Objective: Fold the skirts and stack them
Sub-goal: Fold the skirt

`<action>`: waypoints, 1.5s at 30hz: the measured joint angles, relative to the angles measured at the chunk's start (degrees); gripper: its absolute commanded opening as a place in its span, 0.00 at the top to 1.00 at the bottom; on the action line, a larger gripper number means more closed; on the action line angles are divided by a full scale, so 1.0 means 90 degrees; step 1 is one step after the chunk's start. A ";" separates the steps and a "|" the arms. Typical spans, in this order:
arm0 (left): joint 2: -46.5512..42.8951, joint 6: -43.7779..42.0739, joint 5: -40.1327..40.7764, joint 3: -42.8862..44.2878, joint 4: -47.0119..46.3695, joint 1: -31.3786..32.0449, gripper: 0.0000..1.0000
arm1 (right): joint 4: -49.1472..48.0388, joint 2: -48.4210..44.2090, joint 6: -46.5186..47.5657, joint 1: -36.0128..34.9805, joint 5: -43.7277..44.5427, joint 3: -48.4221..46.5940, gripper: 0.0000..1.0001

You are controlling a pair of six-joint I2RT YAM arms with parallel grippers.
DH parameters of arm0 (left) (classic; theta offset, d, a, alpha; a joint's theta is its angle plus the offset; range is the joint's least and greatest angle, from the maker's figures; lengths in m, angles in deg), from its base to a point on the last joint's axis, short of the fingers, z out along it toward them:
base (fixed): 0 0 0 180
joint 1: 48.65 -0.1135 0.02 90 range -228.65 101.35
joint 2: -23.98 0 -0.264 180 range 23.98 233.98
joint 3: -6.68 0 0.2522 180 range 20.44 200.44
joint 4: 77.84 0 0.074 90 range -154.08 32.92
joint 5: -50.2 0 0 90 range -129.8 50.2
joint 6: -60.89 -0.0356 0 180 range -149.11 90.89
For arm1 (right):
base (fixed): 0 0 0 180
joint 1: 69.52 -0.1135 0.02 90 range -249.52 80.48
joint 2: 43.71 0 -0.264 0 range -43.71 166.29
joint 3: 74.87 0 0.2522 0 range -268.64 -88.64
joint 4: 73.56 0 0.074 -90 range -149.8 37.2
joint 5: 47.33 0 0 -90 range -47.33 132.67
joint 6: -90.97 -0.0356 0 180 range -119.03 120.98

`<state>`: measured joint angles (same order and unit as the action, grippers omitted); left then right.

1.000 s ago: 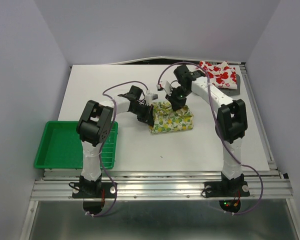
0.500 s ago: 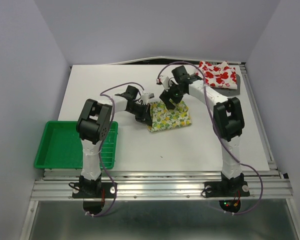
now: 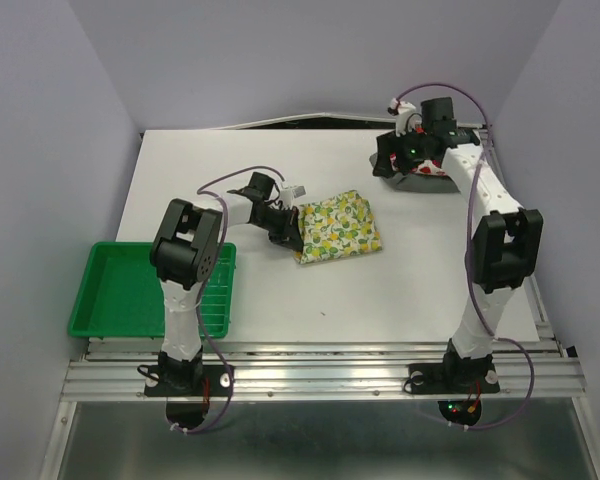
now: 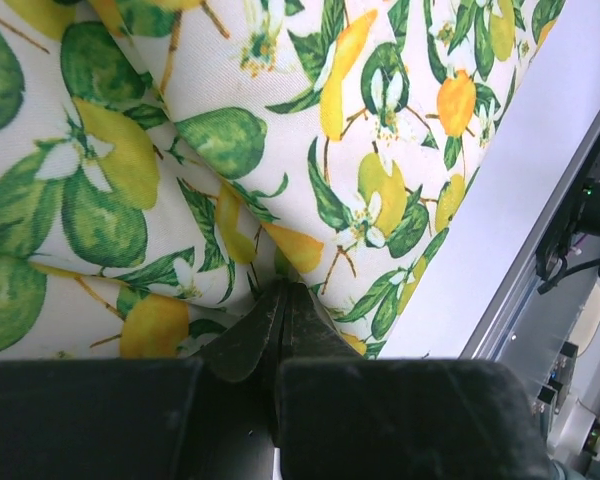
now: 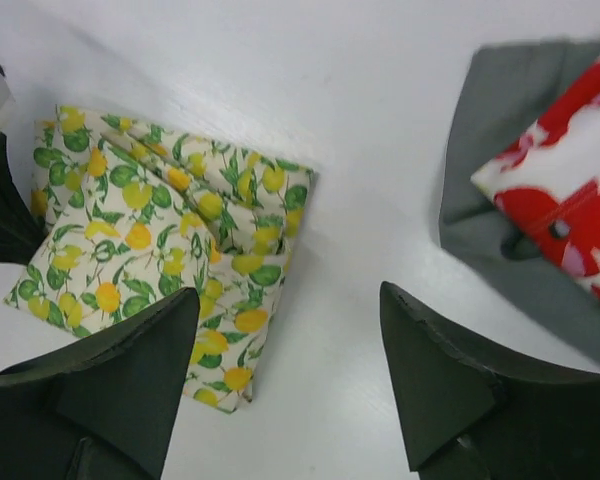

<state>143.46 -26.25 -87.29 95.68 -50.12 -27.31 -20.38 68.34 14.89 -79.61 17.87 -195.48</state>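
At the near left edge of the table (image 3: pixel 230 170) sits a green tray (image 3: pixel 110 300), beside the left arm's base. That arm reaches out low across the table, and the left gripper (image 3: pixel 288 228) lies at the left edge of the lemon skirt (image 3: pixel 340 228). The skirt is folded into a rough square and lies flat about mid-table, a little tilted. From the left wrist, the left gripper's fingers (image 4: pixel 242 340) are pressed together with a pinch of the lemon cloth caught between them, and the printed cloth fills the left and middle of the view. Past the skirt's right side the table is bare white. Further right and toward the far corner, the right arm stands tall and bends over so that the right gripper (image 3: pixel 392 160) hangs at the left edge of the other two skirts. From the right wrist its jaws are spread wide with nothing between them, and below them there is bare table between the lemon skirt and the pile. The grey skirt (image 5: pixel 490 130) lies flat on the table, and the red-print skirt (image 5: pixel 570 170) lies on top of it. In the top view most of the pile is hidden behind the arm, and only a grey edge and a patch of the red print show under the gripper.
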 measured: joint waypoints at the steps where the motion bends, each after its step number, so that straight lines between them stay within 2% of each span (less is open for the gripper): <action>1: -0.0015 0.0015 0.0019 -0.0017 -0.0019 0.0000 1.00 | -0.0005 -0.0041 -0.0063 0.0177 -0.0168 0.0192 0.27; 2: -0.0036 0.0024 0.0053 -0.0032 -0.0032 0.0000 1.00 | 0.0007 -0.0044 -0.0153 0.0362 -0.0335 0.0413 0.29; 5: -0.0053 0.0019 0.0138 -0.0024 -0.0002 0.0002 1.00 | 0.0112 0.0180 -0.0335 0.0607 -0.0860 0.0967 0.27; 9: -0.0070 -0.0034 0.0194 -0.0012 0.0036 0.0002 1.00 | 0.0063 0.0481 -0.0449 0.0520 -0.1518 0.1727 0.27; 16: -0.0202 -0.0223 0.0573 -0.0012 0.0068 0.0002 1.00 | -0.0236 0.0534 -0.0566 0.0401 -0.2407 0.2225 0.50; 17: -0.0204 -0.0240 0.0588 -0.0012 0.0070 0.0002 1.00 | -0.0306 0.0534 -0.0576 0.0403 -0.2514 0.2297 0.56; 19: -0.0206 -0.0291 0.0595 -0.0012 0.0075 0.0002 1.00 | -0.0418 0.0534 -0.0653 0.0406 -0.2715 0.2421 0.63; 20: -0.0211 -0.0321 0.0605 -0.0010 0.0080 0.0002 1.00 | -0.0500 0.0534 -0.0699 0.0406 -0.2807 0.2509 0.70; 25: -0.0236 -0.0517 0.0799 0.0075 0.0175 0.0002 0.95 | -0.0838 0.0534 -0.0959 0.0406 -0.2973 0.2907 0.86; 26: -0.0255 -0.0563 0.0872 0.0083 0.0182 0.0002 0.94 | -0.0886 0.0534 -0.1018 0.0406 -0.2963 0.2973 0.92; 29: -0.0374 -0.0712 0.1241 0.0085 0.0204 0.0002 0.93 | -0.1042 0.0534 -0.1154 0.0406 -0.2873 0.3036 0.99; 36: -0.0673 -0.0945 0.1996 0.0070 0.0379 -0.0051 0.93 | -0.1297 0.0532 -0.1217 0.0403 -0.2603 0.3106 0.99; 38: -0.0794 -0.0967 0.2074 0.0068 0.0413 -0.0061 0.93 | -0.1290 0.0532 -0.1197 0.0369 -0.2523 0.3140 0.95; 41: -0.0906 -0.0979 0.2072 0.0085 0.0425 -0.0097 0.93 | -0.1285 0.0522 -0.1161 0.0355 -0.2404 0.3152 0.83; 42: -0.0906 -0.0981 0.2059 0.0117 0.0454 -0.0107 0.92 | -0.1277 0.0503 -0.1137 0.0355 -0.2348 0.3152 0.71; 43: -0.0903 -0.0981 0.2035 0.0153 0.0466 -0.0131 0.92 | -0.1260 0.0466 -0.1112 0.0347 -0.2297 0.3152 0.66; 44: -0.0903 -0.0976 0.1965 0.0172 0.0474 -0.0170 0.92 | -0.1246 0.0413 -0.1059 0.0347 -0.2237 0.3150 0.53; 45: -0.0903 -0.0969 0.1914 0.0185 0.0481 -0.0180 0.92 | -0.1214 0.0369 -0.1001 0.0340 -0.2176 0.3138 0.46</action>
<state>135.33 -34.98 -70.06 97.34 -45.80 -28.92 -31.30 71.67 5.88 -76.55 -1.71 -167.24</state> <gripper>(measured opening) 0.079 0.326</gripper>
